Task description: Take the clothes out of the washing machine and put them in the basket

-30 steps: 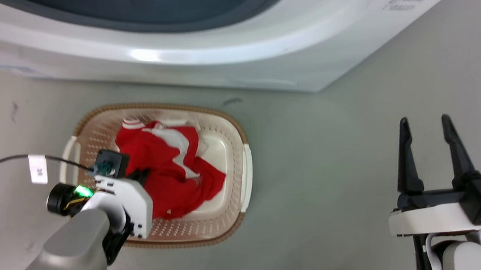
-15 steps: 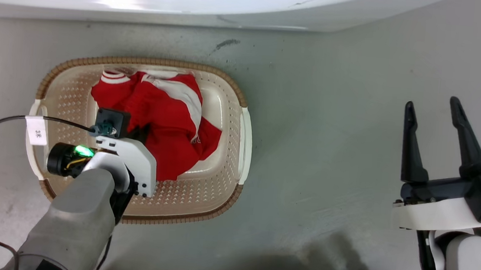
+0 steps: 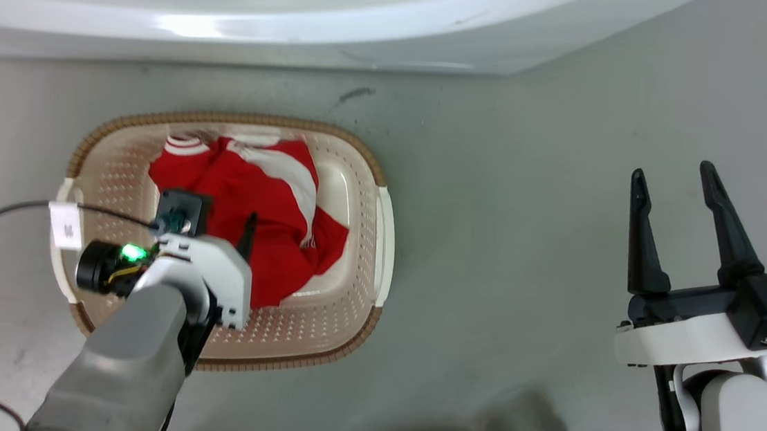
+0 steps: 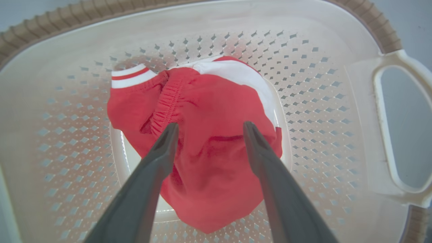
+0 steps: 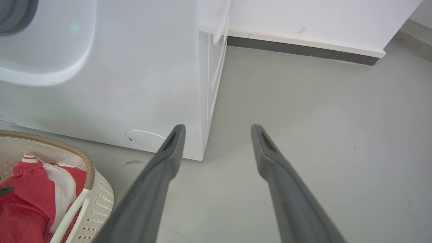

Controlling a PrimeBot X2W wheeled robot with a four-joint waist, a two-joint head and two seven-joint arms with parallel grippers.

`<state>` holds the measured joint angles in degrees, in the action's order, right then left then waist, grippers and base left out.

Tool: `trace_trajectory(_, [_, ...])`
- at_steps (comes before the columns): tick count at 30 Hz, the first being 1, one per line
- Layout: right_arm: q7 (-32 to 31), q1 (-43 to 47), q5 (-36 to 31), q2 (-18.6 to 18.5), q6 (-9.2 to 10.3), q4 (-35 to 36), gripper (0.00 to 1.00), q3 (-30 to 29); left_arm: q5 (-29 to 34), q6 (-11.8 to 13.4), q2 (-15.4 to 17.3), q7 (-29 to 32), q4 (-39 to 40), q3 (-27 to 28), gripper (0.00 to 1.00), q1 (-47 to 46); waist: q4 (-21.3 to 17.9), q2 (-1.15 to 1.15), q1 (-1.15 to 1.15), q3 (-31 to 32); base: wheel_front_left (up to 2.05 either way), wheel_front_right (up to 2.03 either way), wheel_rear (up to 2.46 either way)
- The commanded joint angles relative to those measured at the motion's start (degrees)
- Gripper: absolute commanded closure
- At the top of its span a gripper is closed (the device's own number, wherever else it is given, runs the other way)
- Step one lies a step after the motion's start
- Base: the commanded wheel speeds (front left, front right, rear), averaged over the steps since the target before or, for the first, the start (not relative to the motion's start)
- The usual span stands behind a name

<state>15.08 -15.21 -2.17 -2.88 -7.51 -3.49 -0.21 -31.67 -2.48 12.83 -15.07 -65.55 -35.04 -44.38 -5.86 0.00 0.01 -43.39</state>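
left hand (image 4: 211,124) spread over clothes (image 4: 216,98) in basket (image 4: 320,101), right hand (image 3: 672,173) spread

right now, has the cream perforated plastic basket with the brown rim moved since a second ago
No. The basket keeps its place beside the dark floor scuff before the white washing machine; the whole head view shifted, so the camera moved.

- clothes (image 3: 253,197) lie in the basket (image 3: 239,119) on the floor (image 3: 505,254), before the washing machine (image 3: 303,28)
- left gripper (image 3: 246,226) over them
- right gripper (image 3: 672,170), fingers (image 3: 640,252) apart, over the floor
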Motion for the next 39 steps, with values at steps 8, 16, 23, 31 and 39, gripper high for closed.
trace_trajectory(8, [0.13, 0.72, 1.41, 0.0, 0.05, -2.73, 0.0, -0.27, 2.67, 0.54, 1.8, -0.14, 8.74, 5.22, 0.0, 7.55, 1.63, 0.0, -0.01, 13.15, 0.0, 0.0, 0.0])
trace_trajectory(16, [0.13, 2.59, 1.21, 0.01, 0.04, -4.29, 0.0, -2.06, 6.66, 1.78, 2.84, -0.14, 18.36, 11.19, 0.0, 14.19, 3.65, 0.0, -0.01, 22.82, 0.0, 0.0, 0.0])
trace_trajectory(23, [0.13, 4.53, -0.38, 0.0, 0.04, -4.58, 0.0, -2.49, 11.06, 2.91, 2.22, -0.14, 29.15, 16.8, 0.0, 20.32, 5.77, 0.0, -0.01, 30.06, 0.0, 0.0, 0.0])
trace_trajectory(31, [0.13, 8.14, 3.05, -0.01, 0.04, -3.58, 0.0, -2.38, 14.96, 2.4, 0.65, -0.14, 44.11, 23.68, 0.0, 30.92, 6.05, 0.0, -0.01, 36.26, 0.0, 0.0, 0.0])
trace_trajectory(39, [0.13, 12.24, 4.39, -0.01, 0.04, -1.13, 0.0, -2.34, 19.81, 4.27, -3.33, -0.15, 56.06, 28.39, 0.0, 40.92, 5.46, 0.0, -0.01, 39.15, 0.0, 0.0, 0.0])
